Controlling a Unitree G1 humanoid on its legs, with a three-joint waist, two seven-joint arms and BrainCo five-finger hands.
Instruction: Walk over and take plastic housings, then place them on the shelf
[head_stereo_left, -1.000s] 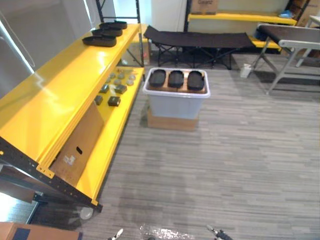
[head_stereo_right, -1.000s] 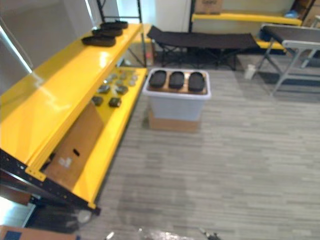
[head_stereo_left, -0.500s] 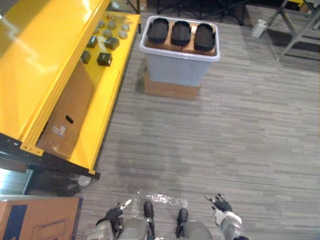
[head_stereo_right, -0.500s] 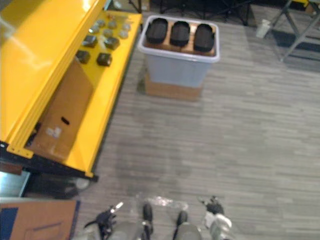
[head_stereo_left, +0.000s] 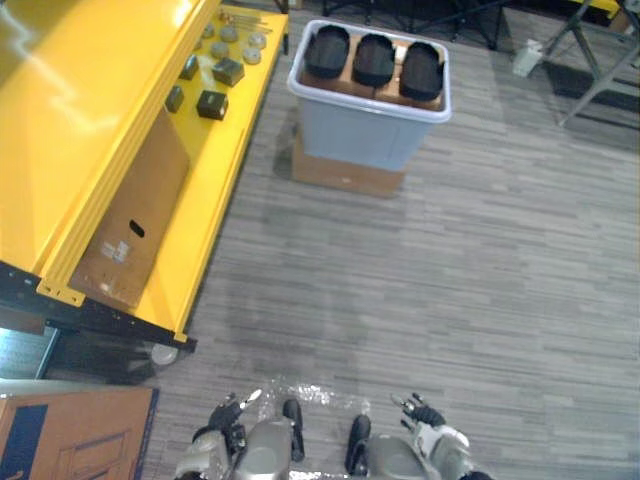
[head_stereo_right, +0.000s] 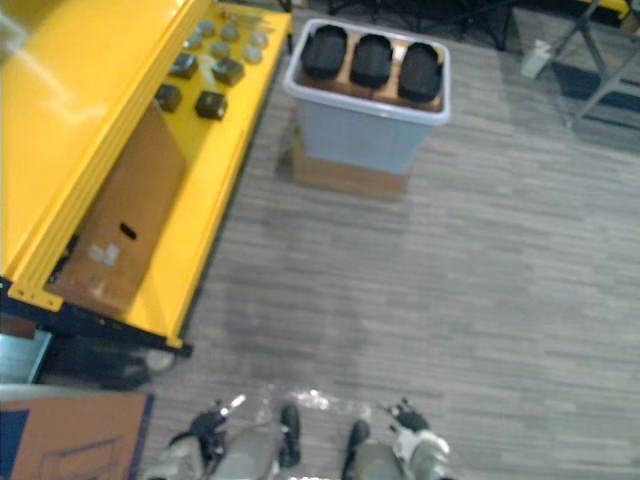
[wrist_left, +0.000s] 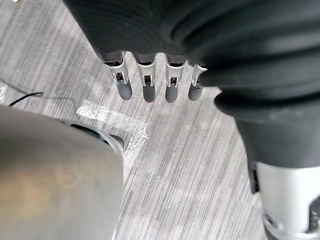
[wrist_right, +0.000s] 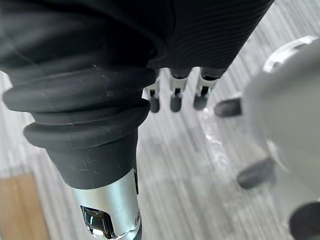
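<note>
Three black plastic housings (head_stereo_left: 373, 58) sat side by side in a row inside a pale grey plastic bin (head_stereo_left: 365, 132), each one lying open side up. So they were all in the bin, nothing in either hand. The bin itself was perched on a flat cardboard box (head_stereo_left: 344, 176) on the grey wood-look floor (head_stereo_left: 470, 290), just beside the end of the yellow shelf (head_stereo_left: 85, 110).

The shelf's top level looked bare and glossy where I could see it. On the lower level (head_stereo_left: 212, 200) there was a scatter of small dark blocks (head_stereo_left: 211, 104) and some little round greyish parts (head_stereo_left: 229, 34), and a brown cardboard sheet (head_stereo_left: 135, 225) leaned at an angle between the two levels. Another cardboard box (head_stereo_left: 70, 440) with a blue patch poked in near the shelf's foot.

Both hands were well apart from the bin, down low by the robot. Left hand (head_stereo_left: 224, 417) hung empty, fingers (wrist_left: 146, 86) straight and loosely spread over the floor. Right hand (head_stereo_left: 419, 413) was the same deal, fingers (wrist_right: 175, 99) relaxed and holding nothing.
</note>
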